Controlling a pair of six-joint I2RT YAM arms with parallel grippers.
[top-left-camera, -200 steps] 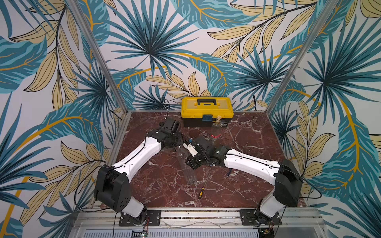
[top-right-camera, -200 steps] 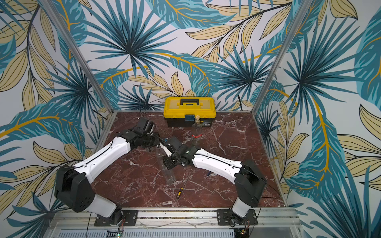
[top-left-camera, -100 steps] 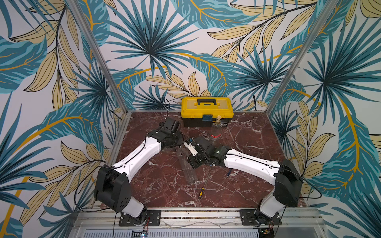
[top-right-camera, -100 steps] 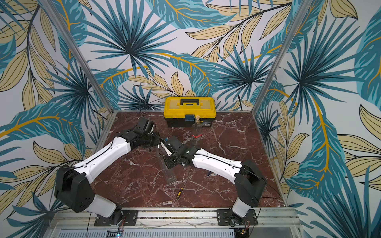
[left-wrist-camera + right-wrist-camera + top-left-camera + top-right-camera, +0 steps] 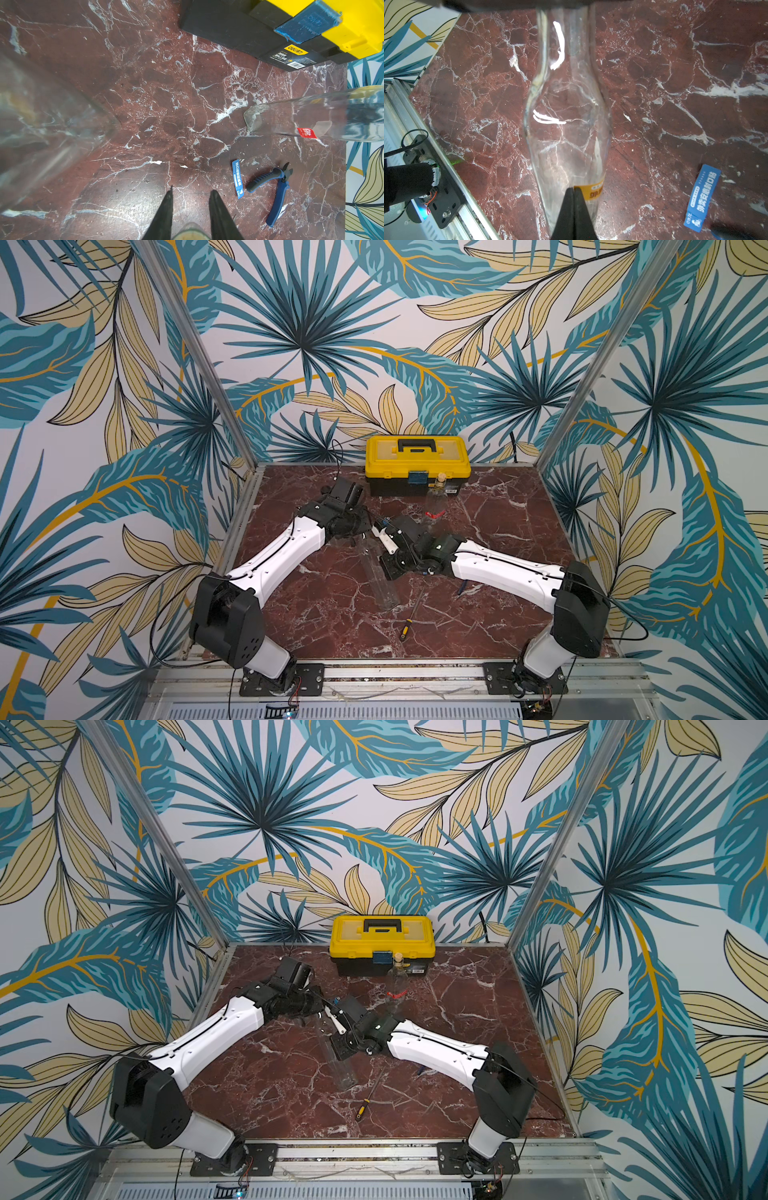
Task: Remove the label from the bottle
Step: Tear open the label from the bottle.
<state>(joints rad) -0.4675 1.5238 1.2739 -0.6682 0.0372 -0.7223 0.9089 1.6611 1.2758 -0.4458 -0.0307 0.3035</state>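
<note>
Your L pincer (image 5: 191,191) is clamped on the clear bottle (image 5: 377,572) at its neck end. The bottle is held up above mid-worktop (image 5: 498,614), base toward the front edge, near the screwdriver (image 5: 404,630). R pincer (image 5: 574,188) is pressed fully together, tips right at the edge of the orange label (image 5: 593,190) on the glass; can't tell if any label is nipped. Blue sticker (image 5: 702,197) lies loose beside the bottle. 2nd bottle (image 5: 435,506) stands upright by the yellow toolbox (image 5: 417,456).
</note>
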